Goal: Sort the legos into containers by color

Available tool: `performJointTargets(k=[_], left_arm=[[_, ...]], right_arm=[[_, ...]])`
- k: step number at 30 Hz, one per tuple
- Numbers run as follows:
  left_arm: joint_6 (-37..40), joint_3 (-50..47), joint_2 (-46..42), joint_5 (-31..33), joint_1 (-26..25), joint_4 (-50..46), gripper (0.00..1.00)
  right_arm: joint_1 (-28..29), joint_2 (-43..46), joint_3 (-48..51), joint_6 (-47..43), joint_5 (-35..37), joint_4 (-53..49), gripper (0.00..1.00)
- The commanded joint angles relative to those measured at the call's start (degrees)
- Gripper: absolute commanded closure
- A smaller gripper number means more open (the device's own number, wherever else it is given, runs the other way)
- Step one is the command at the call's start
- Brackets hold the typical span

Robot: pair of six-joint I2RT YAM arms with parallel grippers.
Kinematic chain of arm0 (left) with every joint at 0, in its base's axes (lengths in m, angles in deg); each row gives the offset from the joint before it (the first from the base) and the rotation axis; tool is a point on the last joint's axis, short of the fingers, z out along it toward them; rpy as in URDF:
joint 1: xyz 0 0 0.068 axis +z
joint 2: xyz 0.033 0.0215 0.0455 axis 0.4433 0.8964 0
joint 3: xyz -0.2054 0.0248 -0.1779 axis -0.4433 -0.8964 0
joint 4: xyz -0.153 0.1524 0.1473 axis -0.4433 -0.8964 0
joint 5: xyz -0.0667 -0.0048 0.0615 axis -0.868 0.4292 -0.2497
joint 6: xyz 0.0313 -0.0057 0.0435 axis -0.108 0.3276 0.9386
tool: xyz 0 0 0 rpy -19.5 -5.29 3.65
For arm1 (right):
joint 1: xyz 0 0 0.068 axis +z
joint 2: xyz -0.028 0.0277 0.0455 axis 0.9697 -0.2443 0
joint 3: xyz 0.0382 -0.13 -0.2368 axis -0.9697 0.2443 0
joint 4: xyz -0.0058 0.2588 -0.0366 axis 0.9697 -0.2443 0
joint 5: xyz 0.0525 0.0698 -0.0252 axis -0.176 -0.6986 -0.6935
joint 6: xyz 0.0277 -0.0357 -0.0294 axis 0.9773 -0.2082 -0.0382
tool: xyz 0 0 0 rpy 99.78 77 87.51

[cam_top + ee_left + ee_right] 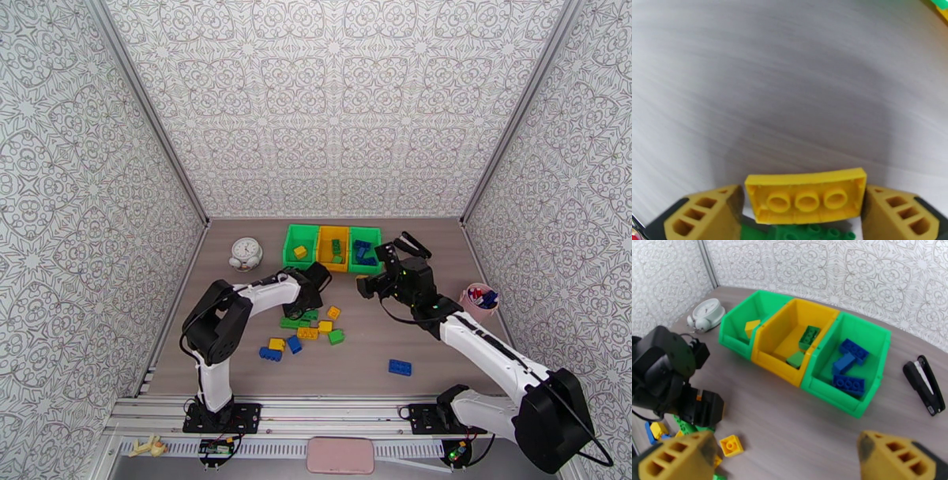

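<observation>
A yellow lego (804, 199) sits between the fingers of my left gripper (802, 209), underside toward the camera, with a green lego (805, 232) just below it. From above, that gripper (310, 298) is low over the loose pile: green (294, 322), yellow (307, 332) and blue (294, 344) legos. A lone blue lego (400, 367) lies nearer the front. The containers stand joined at the back: a green bin (730, 325) holding a yellow lego, a yellow bin (768, 356) with green ones, and a green bin (869, 398) with blue ones. My right gripper (788, 449) hovers open and empty in front of them.
A white alarm clock (246, 253) stands left of the bins. A black stapler (926, 384) lies to their right. A pink cup (479, 298) with small coloured bits sits near the right wall. Patterned walls close in the table on three sides.
</observation>
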Motion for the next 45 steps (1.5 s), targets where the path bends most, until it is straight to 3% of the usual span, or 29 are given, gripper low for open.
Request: performJointTargets(k=[1, 9, 19, 26, 38, 42, 45], left_arm=[[0.32, 1.35, 0.94, -1.27, 0.01, -1.45, 0.30], [0.67, 0.38, -6.24, 3.18, -0.03, 0.19, 0.33], [7.36, 0.95, -12.96, 9.04, 2.42, 8.61, 0.34], [12.15, 11.19, -4.32, 8.94, 6.46, 12.21, 0.35], [16.52, 35.25, 16.22, 7.70, 12.59, 8.87, 0.34], [16.63, 40.60, 19.51, 6.76, 13.07, 6.66, 0.20], [17.39, 38.96, 17.52, 6.31, 12.82, 8.12, 0.08]], right_arm=[[0.06, 0.24, 0.52, 0.65, 0.20, 0.05, 0.03], [0.06, -0.56, 0.87, 1.39, -0.71, 0.78, 0.03], [2.37, -5.74, -1.56, 0.40, -3.74, -0.14, 0.02], [5.91, -9.51, -3.77, 0.27, -2.82, -0.15, 0.01], [7.60, -11.79, -3.95, 1.40, -1.10, 0.09, 0.01], [7.63, -12.76, -4.71, 0.90, -1.19, -0.37, 0.00], [7.73, -13.80, -5.75, 0.05, -1.23, -1.39, 0.00]])
